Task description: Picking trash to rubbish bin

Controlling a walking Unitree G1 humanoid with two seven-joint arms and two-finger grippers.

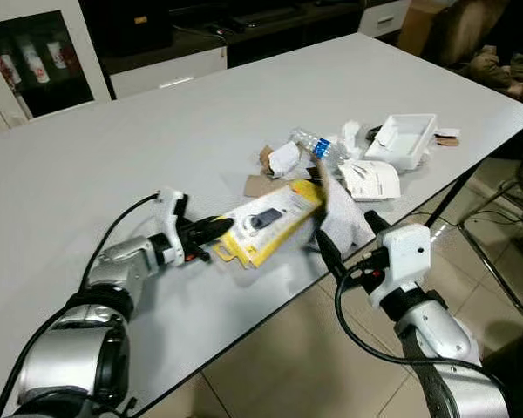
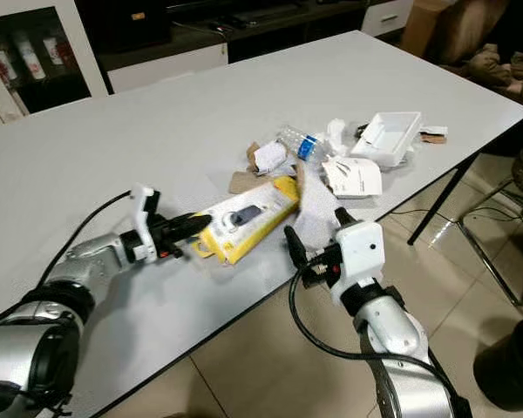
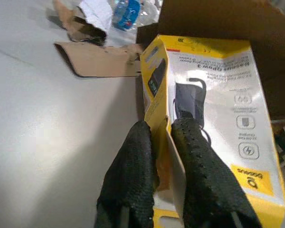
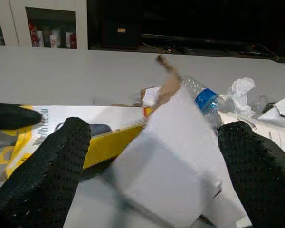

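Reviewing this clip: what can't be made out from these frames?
- Rubbish bin: a dark object is cut off by the right eye view's corner; cannot tell if it is the bin.
- Yellow package: the underside is hidden, and the left gripper covers its near edge in the left wrist view.
- White box: blurred in the right wrist view between the right gripper fingers.
- Cabinet bottles: labels too small.

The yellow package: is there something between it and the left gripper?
Nothing. The left gripper has its fingers shut on the near edge of the yellow package.
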